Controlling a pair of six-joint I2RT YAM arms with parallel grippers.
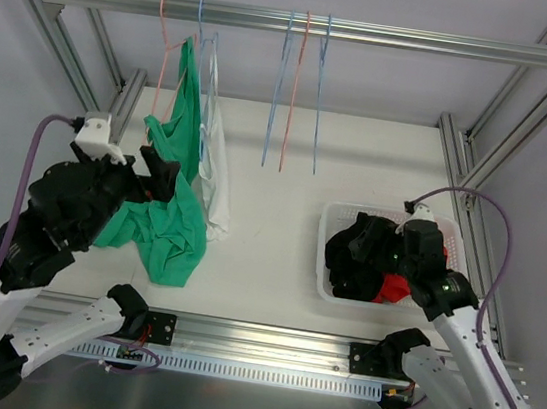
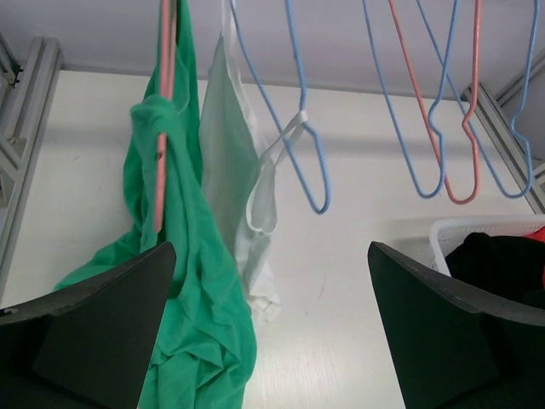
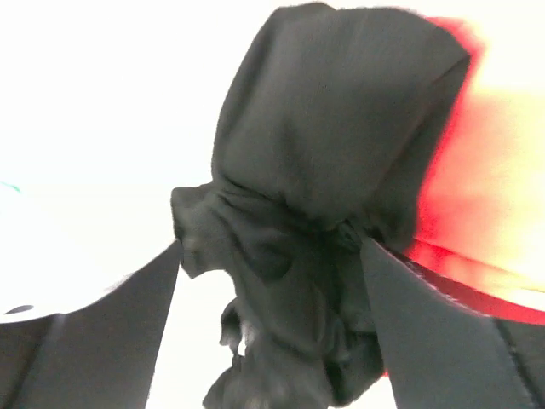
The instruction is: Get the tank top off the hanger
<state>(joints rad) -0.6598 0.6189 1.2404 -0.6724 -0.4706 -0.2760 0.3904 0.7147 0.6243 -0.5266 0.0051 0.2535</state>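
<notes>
A green tank top (image 1: 183,137) hangs on a pink hanger (image 1: 163,34) at the left of the rail, its lower part heaped on the table. It also shows in the left wrist view (image 2: 200,264) on the pink hanger (image 2: 162,128). A white tank top (image 1: 217,162) hangs beside it on a blue hanger (image 2: 300,111). My left gripper (image 1: 162,172) is open and empty, its jaws wide apart (image 2: 271,245), right beside the green top. My right gripper (image 1: 389,248) is open (image 3: 271,247) over a black garment (image 3: 324,128) in the basket.
A white basket (image 1: 354,209) at the right holds black clothes and a red garment (image 1: 393,289). Three empty hangers (image 1: 294,96) hang mid-rail. Aluminium frame posts stand at both sides of the table.
</notes>
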